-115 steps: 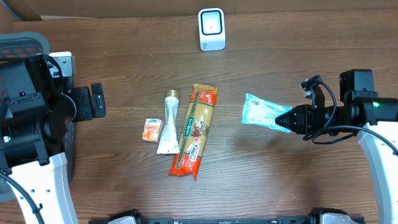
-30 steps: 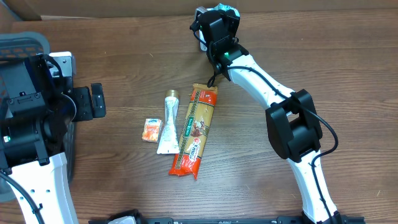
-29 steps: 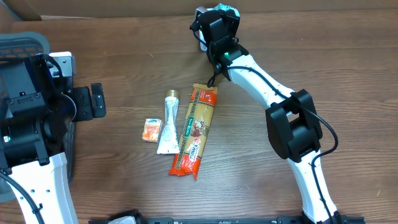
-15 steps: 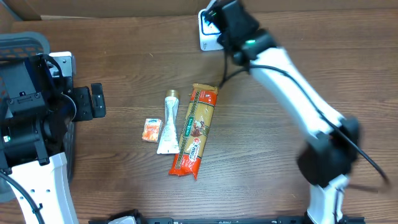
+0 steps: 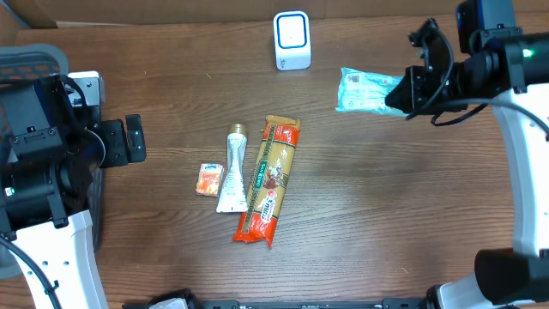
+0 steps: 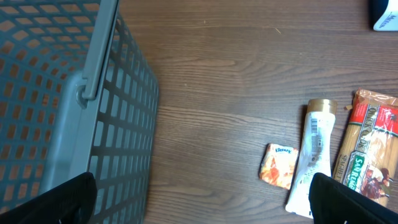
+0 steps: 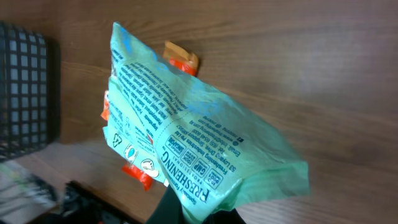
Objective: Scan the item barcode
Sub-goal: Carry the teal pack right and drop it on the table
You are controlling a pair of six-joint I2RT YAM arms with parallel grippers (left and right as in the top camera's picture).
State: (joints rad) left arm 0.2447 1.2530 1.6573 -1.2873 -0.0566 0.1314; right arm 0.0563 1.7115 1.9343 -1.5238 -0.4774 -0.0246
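Green packet [image 5: 362,90] pinched in right hand [image 5: 393,94], near white scanner [image 5: 292,39].

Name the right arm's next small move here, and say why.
Probably lower the green packet onto the bare table nearby and let go. The right gripper holds it well to the right of the scanner, having just swung it away from there.

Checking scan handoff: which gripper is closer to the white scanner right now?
Right. The right gripper, holding a green packet, is a short way to the right of the scanner; the left gripper is open, far off at the table's left side.
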